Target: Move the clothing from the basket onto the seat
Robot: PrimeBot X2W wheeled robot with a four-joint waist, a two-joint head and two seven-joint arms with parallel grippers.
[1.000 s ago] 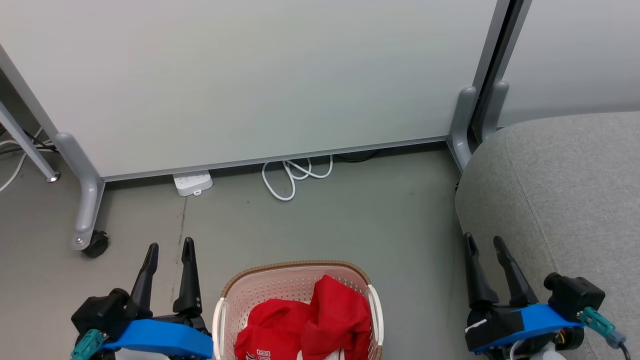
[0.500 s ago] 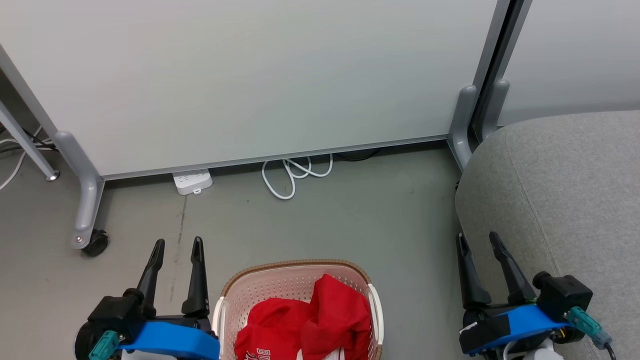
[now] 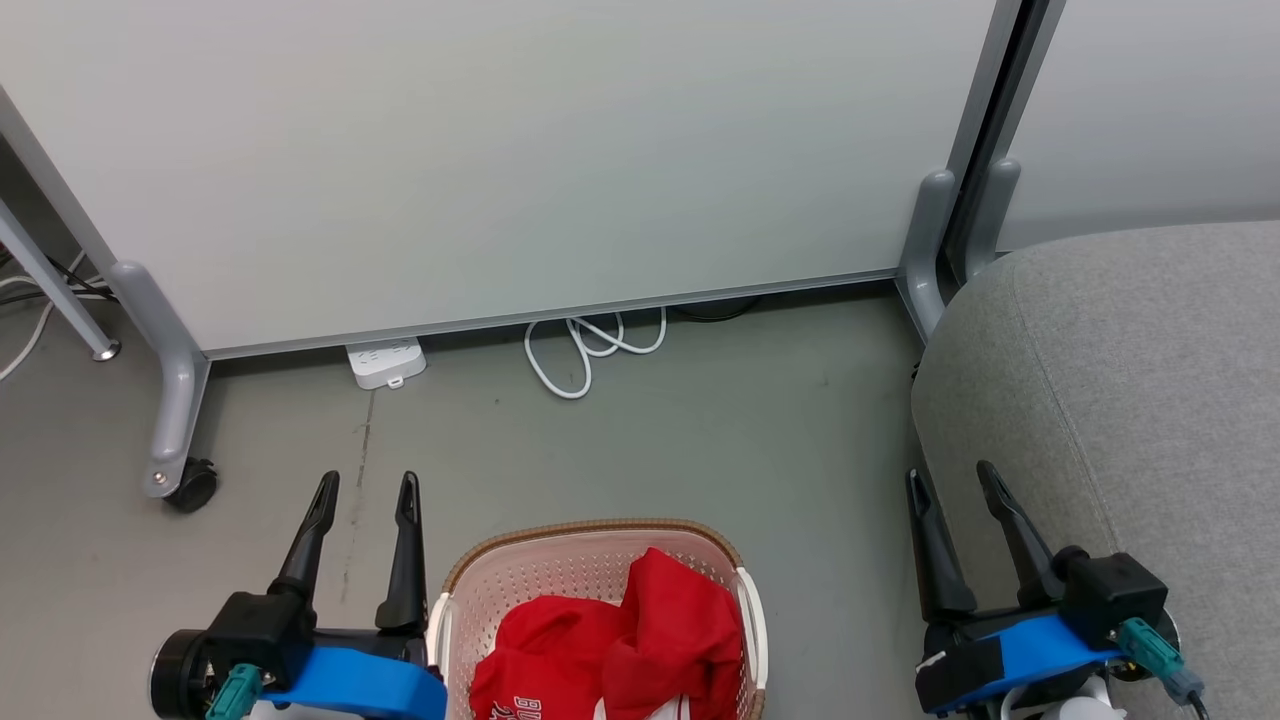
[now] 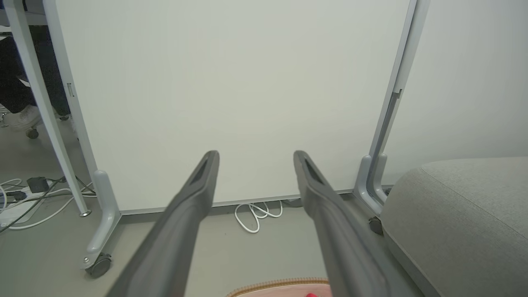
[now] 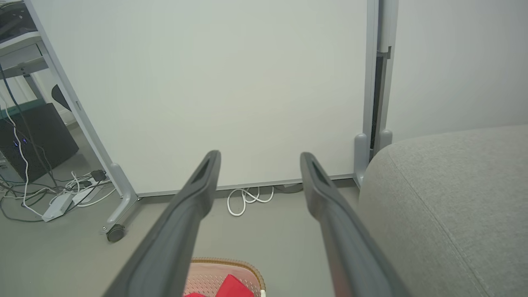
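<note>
Head view: oval light pink perforated plastic basket [image 3: 590, 527], brown woven-look rim, white handles, sits on the smooth grey floor [image 3: 700, 440] at bottom centre. Crumpled bright red soft fabric clothing [image 3: 620, 640] with white lettering lies inside it. Left end effector [image 3: 367, 482] is just left of the basket, two long dark fingers apart, holding nothing. Right end effector [image 3: 948, 474] is right of the basket, fingers apart, empty, by the rounded edge of the large grey textured-fabric seat [image 3: 1150, 380] with a stitched seam; contact unclear. Behind: matte white partition panel [image 3: 500, 150] on grey metal feet, looped white cable [image 3: 590, 350]. Left wrist view: tapered dark fingers spread, woven basket rim at bottom edge, seat at right. Right wrist view: fingers spread, basket corner with red cloth below, seat at right.
</note>
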